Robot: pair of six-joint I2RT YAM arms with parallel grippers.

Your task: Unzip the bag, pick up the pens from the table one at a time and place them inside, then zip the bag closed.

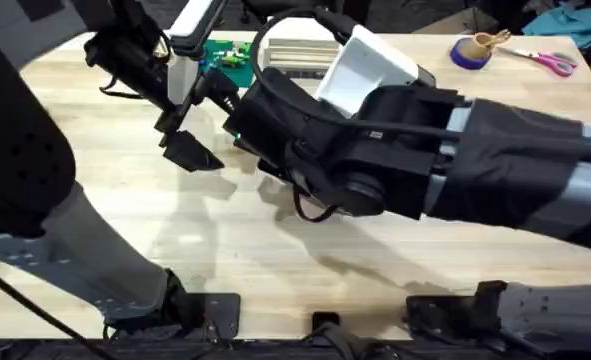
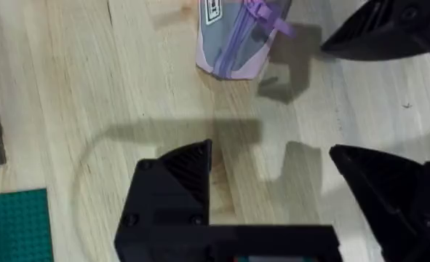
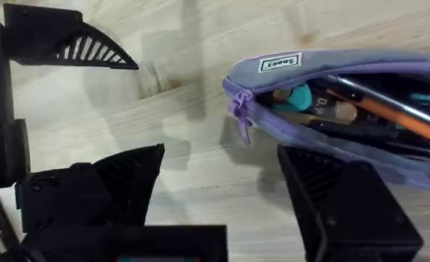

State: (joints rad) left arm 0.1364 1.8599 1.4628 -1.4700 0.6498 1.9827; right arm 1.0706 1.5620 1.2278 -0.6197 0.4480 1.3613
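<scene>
The lilac bag lies on the pale wooden table with its zip open. Several pens, one of them orange, lie inside it. Its purple zip pull hangs at the bag's end. My right gripper is open just in front of that end, holding nothing. My left gripper is also open and empty, a short way from the bag and its zip pull. In the overhead view the left gripper hovers left of the right arm, which covers the bag.
A green baseplate and a grey ridged tray sit at the back of the table. Pink scissors and a purple tape roll lie at the far right. Bare table stretches along the front.
</scene>
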